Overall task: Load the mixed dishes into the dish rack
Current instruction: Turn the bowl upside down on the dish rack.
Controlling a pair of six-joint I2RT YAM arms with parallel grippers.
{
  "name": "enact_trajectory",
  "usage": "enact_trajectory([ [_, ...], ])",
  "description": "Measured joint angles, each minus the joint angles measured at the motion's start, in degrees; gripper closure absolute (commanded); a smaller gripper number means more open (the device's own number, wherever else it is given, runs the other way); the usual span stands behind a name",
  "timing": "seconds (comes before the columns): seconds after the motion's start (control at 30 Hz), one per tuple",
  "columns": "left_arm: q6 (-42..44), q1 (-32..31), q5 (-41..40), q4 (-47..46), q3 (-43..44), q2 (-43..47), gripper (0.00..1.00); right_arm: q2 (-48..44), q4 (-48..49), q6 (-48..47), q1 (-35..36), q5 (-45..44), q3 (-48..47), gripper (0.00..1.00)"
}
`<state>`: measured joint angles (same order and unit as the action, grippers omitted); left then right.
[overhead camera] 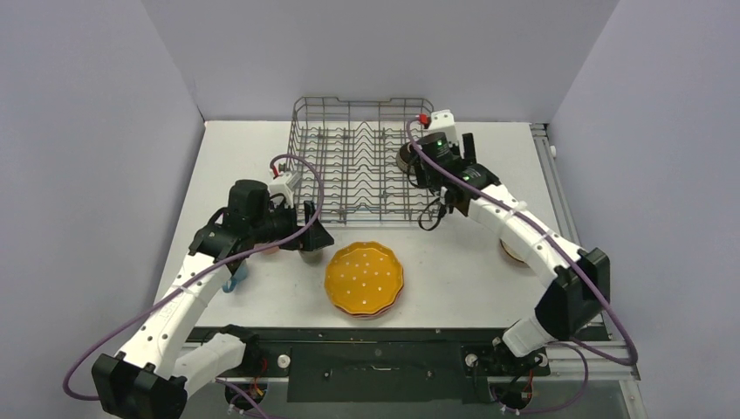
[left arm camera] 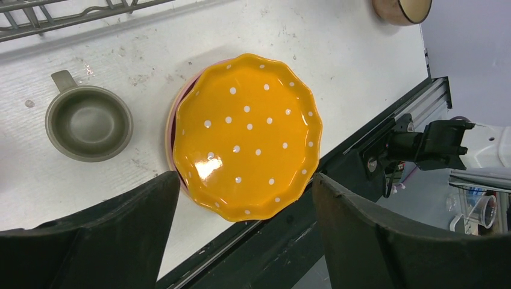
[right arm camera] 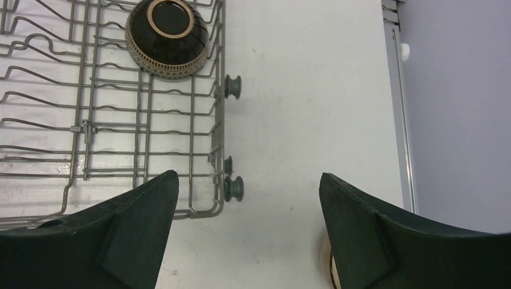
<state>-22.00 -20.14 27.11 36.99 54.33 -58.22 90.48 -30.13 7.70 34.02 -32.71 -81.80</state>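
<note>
top view: rack, one, far centre of worktop. dark bowl, one, inside the rack at its right side. orange plate, one, near centre, stacked on pink plates, number hidden. pink item and blue item, one each, half hidden by the left arm. terracotta bowl, one, under the right arm.

left wrist: left hand, jaws wide, empty, above the orange plate. green cup, one, upright, just left of the plate.

right wrist: right hand, jaws wide, empty, over worktop just right of the rack.

progress, judged: one dish loaded, at least six left, so early.
</note>
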Motion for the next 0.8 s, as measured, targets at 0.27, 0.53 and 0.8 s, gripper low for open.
enact_trajectory([
  [0.27,-0.26,0.0,-0.55,-3.15,-2.23,1.86,0.05,-11.37,-6.91,7.58,-2.99,0.7,7.34,0.21],
  [0.53,-0.87,0.0,-0.57,-6.36,-4.98,1.86,0.04,-17.53,-12.7,12.52,-6.82,3.32,13.88,0.22],
  [0.8,-1.16,0.0,-0.39,-8.2,-6.99,1.86,0.04,-22.23,-15.08,15.74,-14.99,7.93,20.52,0.23],
])
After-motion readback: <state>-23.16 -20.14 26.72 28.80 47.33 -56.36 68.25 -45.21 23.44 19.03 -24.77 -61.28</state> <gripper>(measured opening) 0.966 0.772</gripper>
